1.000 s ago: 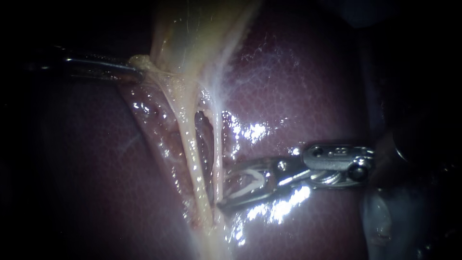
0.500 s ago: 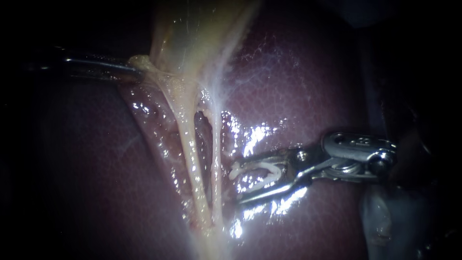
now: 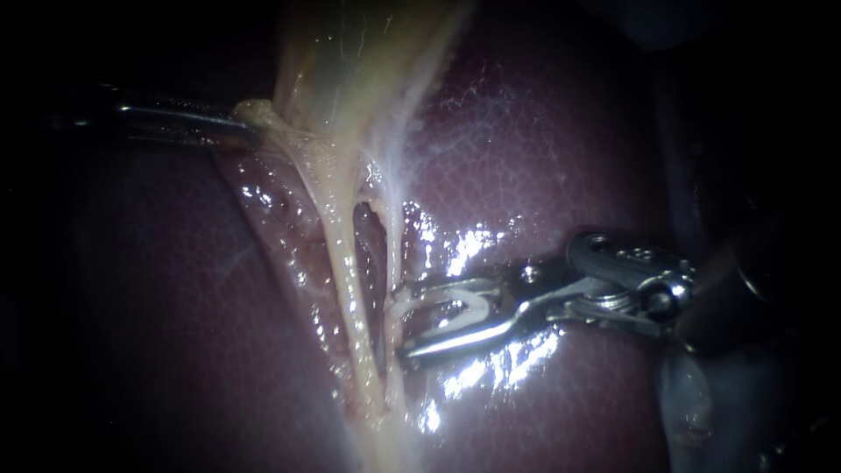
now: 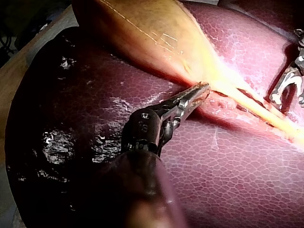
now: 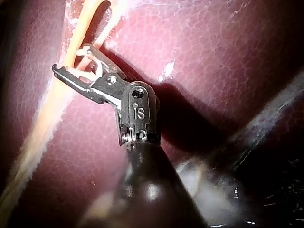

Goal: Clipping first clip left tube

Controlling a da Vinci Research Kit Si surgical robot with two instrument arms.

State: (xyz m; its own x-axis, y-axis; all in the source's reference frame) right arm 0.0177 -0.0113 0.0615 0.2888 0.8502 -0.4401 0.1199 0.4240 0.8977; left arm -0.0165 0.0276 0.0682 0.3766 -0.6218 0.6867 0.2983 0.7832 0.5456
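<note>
**Jaws Held Spread, Closure Not Yet Made**

Spread wide were the jaws of the right instrument [image 3: 400, 322], brought in from 3 o'clock in the endoscope view. A white clip [image 3: 448, 302] was seated between them and touched by both. By the jaws of the left instrument [image 3: 250, 123], entered from 9 o'clock, the lower fringe of the gallbladder [image 3: 342, 61] was pinched at about 10 o'clock.

From the gallbladder at 12 o'clock, two pale tubes were seen running toward 6 o'clock over the liver [image 3: 543, 158]. These were the left tube [image 3: 349, 280] and, just beside it on its 3 o'clock side, the right tube [image 3: 396, 245]. The right instrument's tips were placed at the right tube, near 6 o'clock, and the left tube lay just beyond them.

The step in hand was judged to be the positioning of the clip. The next move was judged to call for the tips to be carried on until the left tube alone lay between the clip's legs, and only then for the jaws to be squeezed.

Whether the tips passed over or around the right tube could not be told. In the right wrist view a tube appeared to cross between the spread jaws, but which tube could not be settled. Both shafts were lost in darkness at the edges of the endoscope view.
</note>
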